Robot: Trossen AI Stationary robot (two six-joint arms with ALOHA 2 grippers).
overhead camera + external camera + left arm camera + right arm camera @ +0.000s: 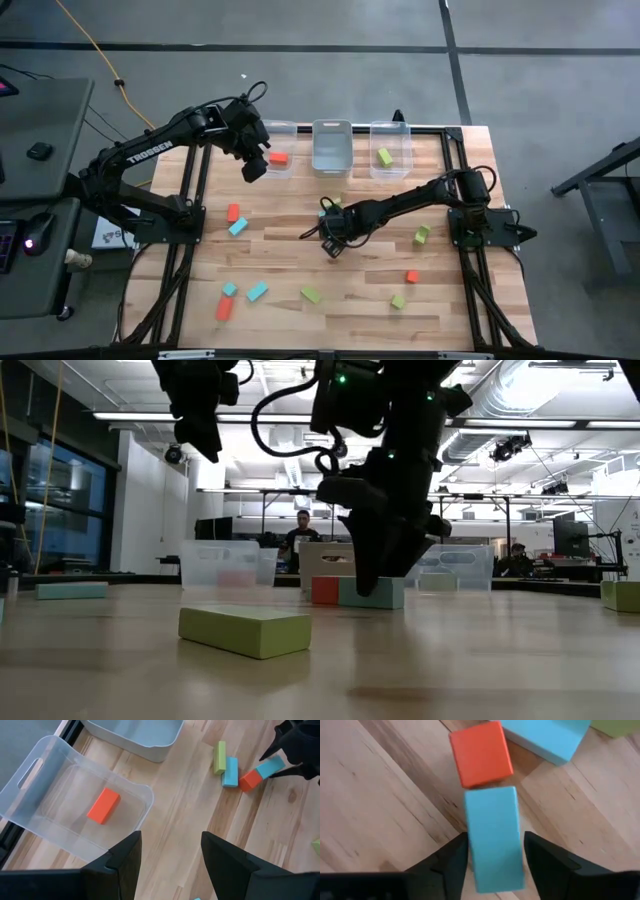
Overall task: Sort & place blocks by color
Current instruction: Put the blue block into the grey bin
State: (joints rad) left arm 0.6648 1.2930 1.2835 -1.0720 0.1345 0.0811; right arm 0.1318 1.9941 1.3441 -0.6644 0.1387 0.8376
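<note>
Closing its half-open jaws around a blue block (494, 837), the right gripper (494, 855) must squeeze, then lift. Left gripper (170, 857) hangs open, empty.

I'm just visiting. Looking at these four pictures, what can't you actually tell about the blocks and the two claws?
- Right gripper: its fingers flank a light blue block, but the right wrist view doesn't show whether they grip it.
- High view: that block is hidden under the right gripper.
- Middle bin: it looks empty in the high view, but is partly cut off in the left wrist view.
- Low view: the bins are blurred.
</note>
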